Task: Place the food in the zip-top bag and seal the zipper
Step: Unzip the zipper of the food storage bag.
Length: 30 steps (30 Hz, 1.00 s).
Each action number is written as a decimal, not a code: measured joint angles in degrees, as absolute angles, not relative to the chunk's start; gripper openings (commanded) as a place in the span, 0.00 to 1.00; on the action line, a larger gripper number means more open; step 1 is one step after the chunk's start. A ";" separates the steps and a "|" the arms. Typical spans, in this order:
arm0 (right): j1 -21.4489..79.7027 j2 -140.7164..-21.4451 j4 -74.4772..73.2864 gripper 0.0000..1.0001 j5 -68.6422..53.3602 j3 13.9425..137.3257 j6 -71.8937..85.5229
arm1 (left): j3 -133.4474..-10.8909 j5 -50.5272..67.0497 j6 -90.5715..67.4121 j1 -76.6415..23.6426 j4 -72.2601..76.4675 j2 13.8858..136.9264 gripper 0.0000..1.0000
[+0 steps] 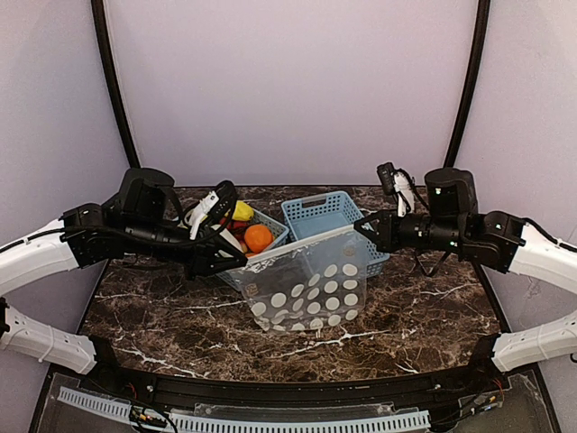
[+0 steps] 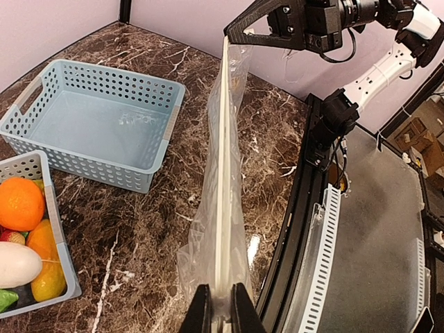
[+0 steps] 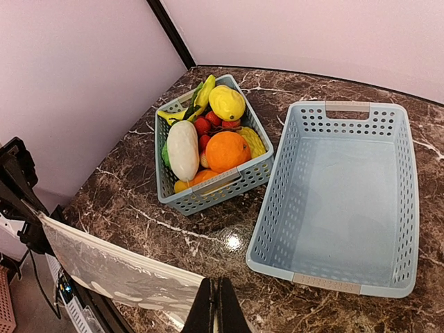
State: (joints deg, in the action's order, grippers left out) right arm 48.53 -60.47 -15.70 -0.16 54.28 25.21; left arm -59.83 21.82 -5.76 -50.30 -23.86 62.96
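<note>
The zip-top bag [image 1: 311, 287], clear with white polka dots, hangs stretched between my two grippers above the table. My left gripper [image 1: 239, 260] is shut on its left top corner, and my right gripper [image 1: 363, 226] is shut on its right top corner. In the left wrist view the zipper [image 2: 222, 194] runs as a straight pale strip from my left gripper [image 2: 222, 313] up to the right gripper [image 2: 232, 36]. The slider tab cannot be made out. The food sits in a small basket [image 3: 182, 198]: a round orange [image 3: 227, 150], a white oblong piece [image 3: 182, 149], a yellow piece [image 3: 226, 102], and red and green pieces.
A larger empty light-blue lattice basket [image 3: 347, 194] stands beside the food basket, behind the bag in the top view [image 1: 317, 210]. The dark marble table [image 1: 424, 307] ends at a black front rail [image 1: 297, 390]. Walls close in at the back and sides.
</note>
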 measured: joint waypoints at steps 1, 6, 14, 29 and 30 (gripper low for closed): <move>48.51 -60.40 -15.77 0.00 -0.12 54.24 25.34 | -59.83 21.82 -5.69 -50.26 -23.94 62.96 0.01; 47.88 -60.14 -15.99 0.00 0.10 53.95 25.58 | -59.83 21.76 -5.19 -49.95 -24.38 62.96 0.01; 47.24 -59.68 -16.38 0.00 -0.01 53.71 25.61 | -59.68 22.04 -5.04 -49.71 -24.32 62.98 0.01; 45.30 -57.80 -17.58 0.82 -0.54 54.63 28.60 | -58.78 16.88 -7.94 -49.65 -22.41 59.07 0.01; 45.30 -57.34 -17.65 0.83 -0.82 54.63 29.08 | -58.83 15.68 -7.92 -49.65 -22.94 57.82 0.01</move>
State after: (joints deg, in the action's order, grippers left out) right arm 45.30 -57.34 -17.65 -0.82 54.63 29.08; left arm -58.83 15.68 -7.92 -49.65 -22.94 57.82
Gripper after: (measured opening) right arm 0.805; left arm 0.070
